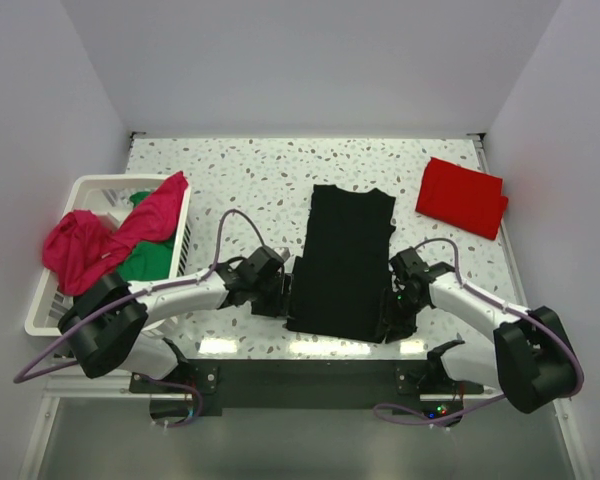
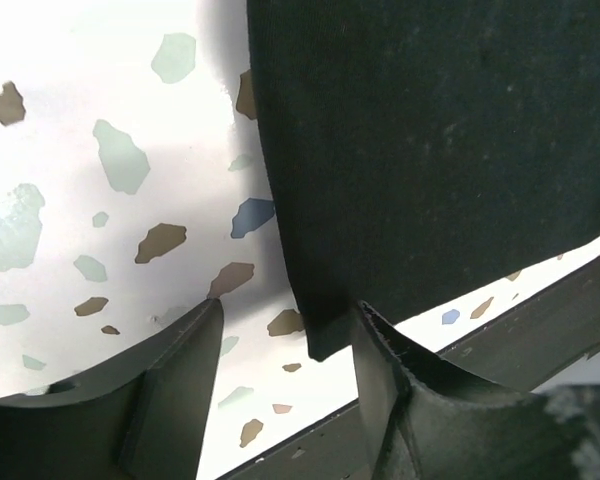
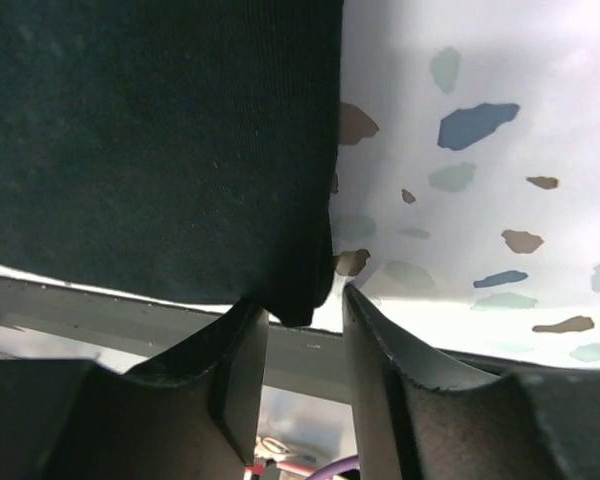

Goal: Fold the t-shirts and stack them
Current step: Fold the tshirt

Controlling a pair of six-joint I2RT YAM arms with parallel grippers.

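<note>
Speckled tabletop [image 1: 260,180] beneath everything. Black t-shirt [image 1: 345,260] flat at centre, narrowed to a long strip, near hem by the front edge. White basket [image 1: 100,183] at left, holding magenta t-shirt [image 1: 80,250] draped over the rim and green t-shirt [image 1: 145,262] beneath. Red t-shirt [image 1: 462,197] folded, back right. Left jaws released, straddling the black t-shirt's near-left corner; right jaws released too, narrower, at its near-right corner.

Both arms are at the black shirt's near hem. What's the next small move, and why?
Probably close the left arm's fingers and the right arm's fingers fully: each open pair straddles a near corner of the black t-shirt, not yet pinched. Lift only afterwards.
</note>
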